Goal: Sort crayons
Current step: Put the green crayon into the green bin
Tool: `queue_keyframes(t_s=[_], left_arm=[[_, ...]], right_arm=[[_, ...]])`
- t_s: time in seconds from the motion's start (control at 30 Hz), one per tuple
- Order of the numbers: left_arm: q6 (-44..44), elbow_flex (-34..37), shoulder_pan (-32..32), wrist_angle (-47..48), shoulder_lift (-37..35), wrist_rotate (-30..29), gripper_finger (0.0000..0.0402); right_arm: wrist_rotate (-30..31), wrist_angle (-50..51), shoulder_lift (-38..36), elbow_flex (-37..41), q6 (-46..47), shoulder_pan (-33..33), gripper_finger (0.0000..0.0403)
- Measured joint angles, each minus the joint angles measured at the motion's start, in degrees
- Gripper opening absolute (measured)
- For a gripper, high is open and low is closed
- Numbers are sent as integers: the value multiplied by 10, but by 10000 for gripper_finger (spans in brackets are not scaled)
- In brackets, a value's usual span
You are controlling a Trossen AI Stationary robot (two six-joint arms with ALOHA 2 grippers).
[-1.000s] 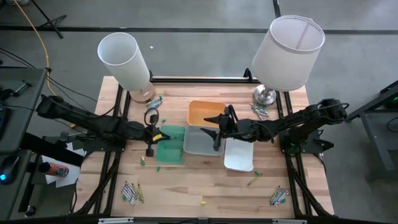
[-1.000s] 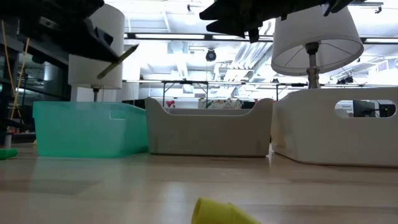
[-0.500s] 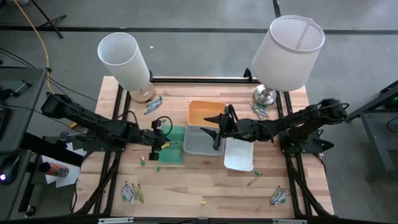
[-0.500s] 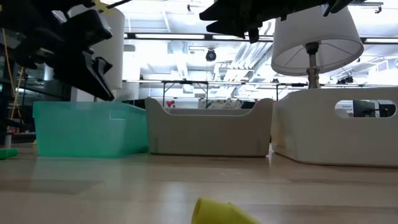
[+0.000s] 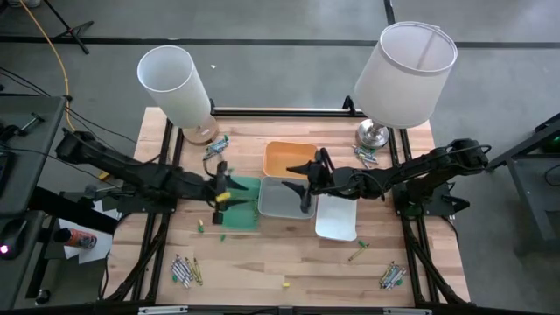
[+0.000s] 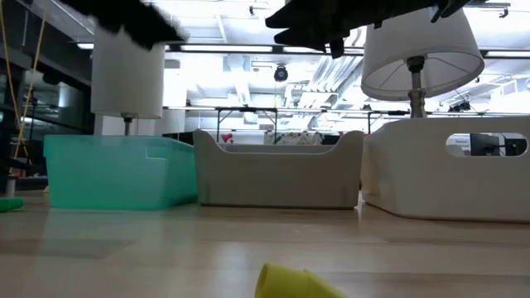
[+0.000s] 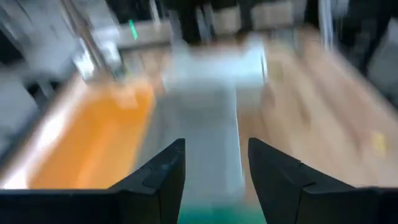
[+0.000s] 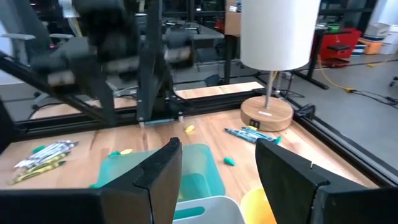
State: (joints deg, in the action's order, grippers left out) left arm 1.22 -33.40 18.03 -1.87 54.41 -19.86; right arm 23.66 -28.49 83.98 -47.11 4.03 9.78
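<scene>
Four small trays stand mid-table: green (image 5: 241, 208), orange (image 5: 290, 157), grey (image 5: 282, 201) and white (image 5: 338, 220). Crayons lie loose on the wood, among them a green stub (image 5: 222, 234), a bundle (image 5: 185, 271) at the near left and a yellow stick (image 6: 290, 281) near the front edge. My left gripper (image 5: 220, 185) hovers open over the green tray's left edge; nothing sits between its fingers (image 7: 214, 168). A yellowish stick (image 5: 224, 195) shows just under it. My right gripper (image 5: 306, 179) hangs open and empty above the grey tray (image 8: 217, 171).
Two lamps stand at the back, one at the left (image 5: 179, 87) and one at the right (image 5: 402, 74). More crayon bundles lie by the left lamp's foot (image 5: 214, 145), by the right lamp's foot (image 5: 366, 154) and at the near right corner (image 5: 391, 278).
My left gripper has opened and let go of the yellowish crayon it held over the green tray. It has then risen, nearing the top of the low view. My right arm has kept still.
</scene>
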Motion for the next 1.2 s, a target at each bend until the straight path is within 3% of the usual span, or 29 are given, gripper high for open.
queue_keyframes(t_s=[0.17,0.27,0.63,0.8,0.93,1.07,1.2], left_arm=[[43,82,7,-273,-14,-24,158],[44,134,-1,-384,-14,-25,157],[48,157,-16,-404,-39,-29,157],[50,157,-16,-389,-41,-29,156],[50,157,-16,-381,-41,-32,156],[50,157,-16,-377,-41,-32,156],[50,157,-16,-377,-41,-32,156]], right_arm=[[-28,0,0,0,0,0,199],[-43,0,0,0,0,0,199],[-65,28,-22,-5,12,3,199],[-81,376,-98,-107,183,23,199],[-84,635,-101,-199,331,76,199],[-127,739,-87,-231,476,152,199],[-143,783,-55,-232,560,238,199]])
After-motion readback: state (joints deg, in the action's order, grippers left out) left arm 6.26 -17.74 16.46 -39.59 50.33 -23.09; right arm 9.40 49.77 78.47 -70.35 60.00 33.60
